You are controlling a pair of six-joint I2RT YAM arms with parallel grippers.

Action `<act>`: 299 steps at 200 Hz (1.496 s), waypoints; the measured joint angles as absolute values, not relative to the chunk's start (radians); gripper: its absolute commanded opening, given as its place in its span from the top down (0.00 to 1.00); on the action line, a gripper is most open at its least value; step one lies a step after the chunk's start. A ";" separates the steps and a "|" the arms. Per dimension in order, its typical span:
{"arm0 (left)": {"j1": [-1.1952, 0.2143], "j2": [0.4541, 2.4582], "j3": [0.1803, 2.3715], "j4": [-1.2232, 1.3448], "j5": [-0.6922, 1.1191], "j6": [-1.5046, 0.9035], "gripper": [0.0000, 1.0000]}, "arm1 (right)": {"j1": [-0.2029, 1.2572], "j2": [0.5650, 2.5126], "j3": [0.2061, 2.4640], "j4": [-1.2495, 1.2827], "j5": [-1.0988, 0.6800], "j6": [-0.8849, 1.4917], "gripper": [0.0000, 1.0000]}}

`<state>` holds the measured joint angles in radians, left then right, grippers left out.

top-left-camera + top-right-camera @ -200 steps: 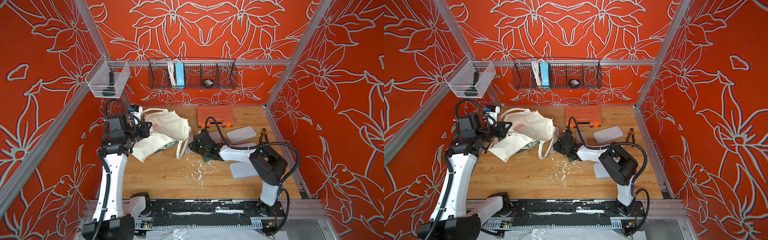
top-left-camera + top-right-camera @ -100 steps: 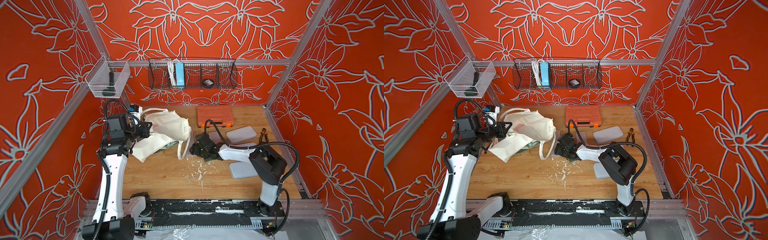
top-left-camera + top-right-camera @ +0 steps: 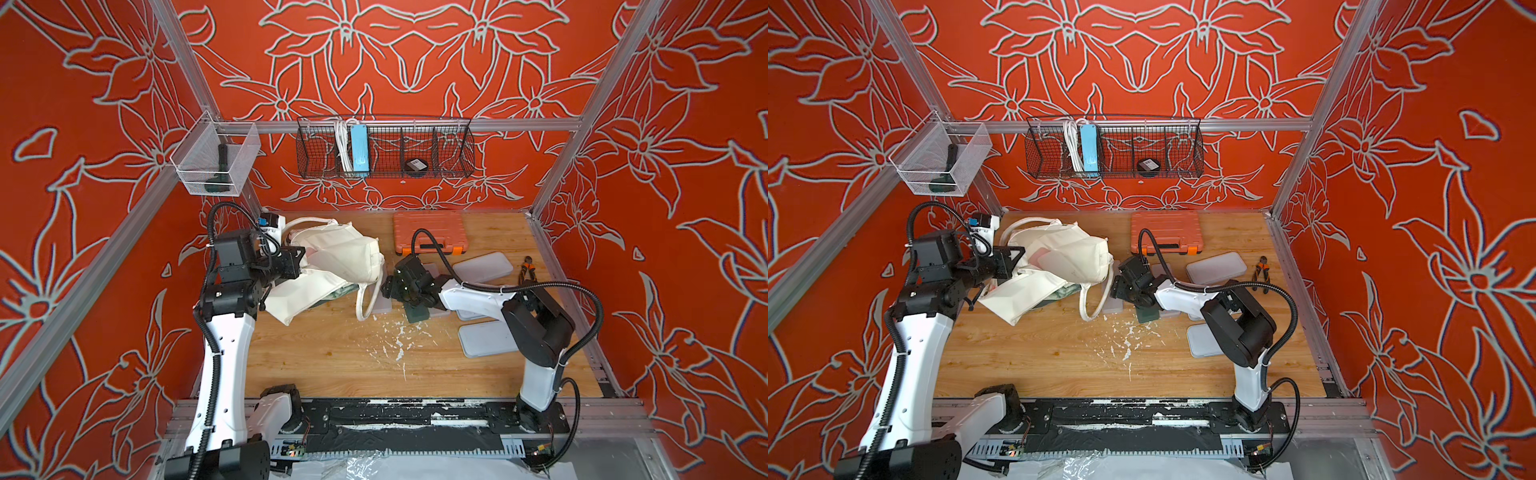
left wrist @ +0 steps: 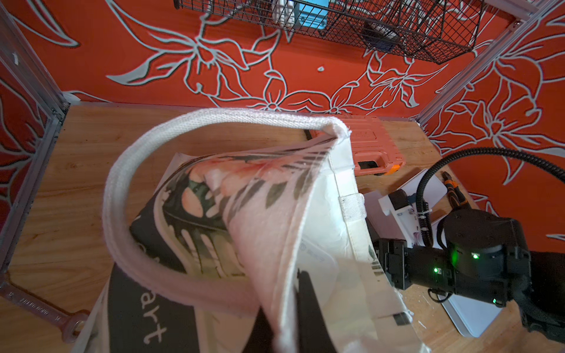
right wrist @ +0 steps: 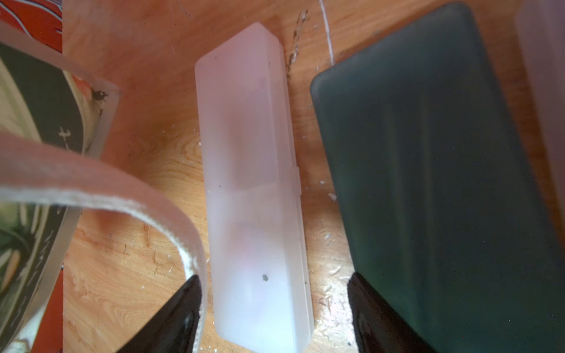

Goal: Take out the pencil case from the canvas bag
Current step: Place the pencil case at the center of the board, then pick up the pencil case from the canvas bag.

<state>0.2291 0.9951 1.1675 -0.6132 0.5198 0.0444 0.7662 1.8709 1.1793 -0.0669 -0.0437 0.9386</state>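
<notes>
The cream canvas bag (image 3: 340, 257) (image 3: 1067, 257) lies crumpled at the back left of the wooden table, its flower print showing in the left wrist view (image 4: 214, 198). My left gripper (image 3: 301, 259) (image 4: 284, 293) is shut on the cloth at the bag's mouth and holds it lifted. A frosted white pencil case (image 5: 253, 183) (image 3: 383, 306) lies flat on the table outside the bag, beside a bag handle (image 5: 122, 195). My right gripper (image 5: 275, 278) (image 3: 386, 286) hovers over it, open, with a finger on each side and neither touching it.
A dark green case (image 5: 428, 152) lies right beside the pencil case. An orange tool case (image 3: 430, 232) stands at the back, with flat pale lids (image 3: 482, 268) and pliers (image 3: 527, 268) to the right. A wrench (image 4: 46, 311) lies by the bag. A wire basket (image 3: 384, 151) hangs on the back wall.
My right gripper has gone from shut to open, and the pencil case now lies free on the table under it. The left arm and the bag have not moved.
</notes>
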 measured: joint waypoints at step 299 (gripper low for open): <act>0.250 1.207 1.115 -0.402 1.102 0.160 1.00 | 0.788 1.230 0.879 -0.078 -0.080 0.932 0.02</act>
<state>0.2497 1.2072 1.1149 -0.4023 1.1019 0.1600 0.7883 1.2301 0.8795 -0.0784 -0.0795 0.9321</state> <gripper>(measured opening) 0.086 0.983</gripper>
